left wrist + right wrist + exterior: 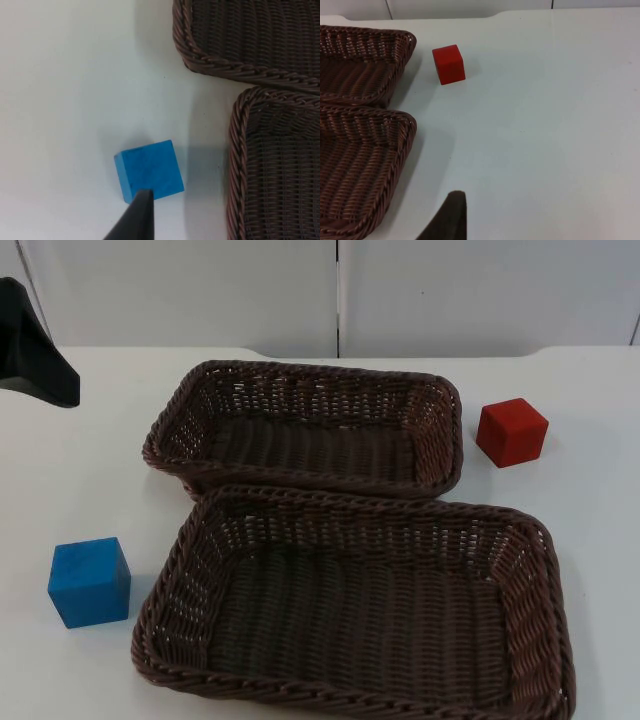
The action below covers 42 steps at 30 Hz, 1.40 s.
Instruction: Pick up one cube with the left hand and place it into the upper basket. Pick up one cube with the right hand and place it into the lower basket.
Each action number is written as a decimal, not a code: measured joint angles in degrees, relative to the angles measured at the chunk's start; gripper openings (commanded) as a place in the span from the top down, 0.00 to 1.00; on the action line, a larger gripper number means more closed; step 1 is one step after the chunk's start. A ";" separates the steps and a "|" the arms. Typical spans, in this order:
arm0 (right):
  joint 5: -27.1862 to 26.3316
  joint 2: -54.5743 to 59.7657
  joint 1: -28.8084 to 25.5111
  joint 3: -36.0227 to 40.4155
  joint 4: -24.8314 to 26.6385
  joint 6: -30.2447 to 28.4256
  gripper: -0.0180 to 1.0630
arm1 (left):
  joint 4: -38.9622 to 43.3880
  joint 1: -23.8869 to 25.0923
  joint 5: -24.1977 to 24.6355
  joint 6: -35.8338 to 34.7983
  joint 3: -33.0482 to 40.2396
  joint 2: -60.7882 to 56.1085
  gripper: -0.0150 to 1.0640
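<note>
A blue cube (90, 582) sits on the white table just left of the lower wicker basket (350, 498). A red cube (511, 432) rests right of the upper wicker basket (310, 368). Both brown baskets hold nothing. My left gripper (137, 217) hovers above the table with the blue cube (149, 170) directly ahead of it, close by and apart from the lower basket's rim (235, 150). My right gripper (447, 217) hangs over bare table, far short of the red cube (448, 64), which lies beside the upper basket's corner (402, 40).
A black part of the left arm (35, 350) juts in at the top view's upper left. The two baskets touch along their long sides. The grey partition wall (340, 290) closes off the table's far edge. Open white table lies right of the baskets.
</note>
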 measured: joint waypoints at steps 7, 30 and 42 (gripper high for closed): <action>0.00 0.00 0.00 0.00 0.00 0.00 0.01 | 0.00 0.00 0.00 0.00 0.00 0.00 0.07; 0.00 0.00 0.00 0.00 0.00 0.08 0.01 | 0.49 0.00 -0.69 0.00 0.00 0.00 0.07; 0.00 0.00 0.00 0.00 0.00 0.08 0.01 | 0.71 0.00 -2.66 0.95 0.00 0.09 0.07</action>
